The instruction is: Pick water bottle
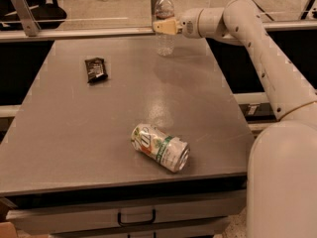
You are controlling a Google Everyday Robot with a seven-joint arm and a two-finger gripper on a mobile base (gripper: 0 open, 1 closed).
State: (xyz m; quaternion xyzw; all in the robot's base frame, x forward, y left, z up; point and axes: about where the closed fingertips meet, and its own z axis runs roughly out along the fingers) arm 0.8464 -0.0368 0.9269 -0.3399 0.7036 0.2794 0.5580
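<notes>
A grey worktop (99, 133) fills the frame. At upper centre the gripper (166, 27) meets the upright water bottle (165, 43) below its shoulder; whether its jaws clamp it cannot be told. The bottle is probably light, thin-walled and slick, so a gentle hold on the ribbed middle suits. A can (160, 147) lies well apart.

**Where things sit on our bench**

We see the water bottle (165, 44) standing at the far edge of the bench (119, 108), a little right of the middle. The gripper (164, 27) is at the bottle's middle, reaching in from the right. The snack wrapper (96, 69) lies further left, well apart from the bottle. The can (160, 147) lies on its side near the front edge.
</notes>
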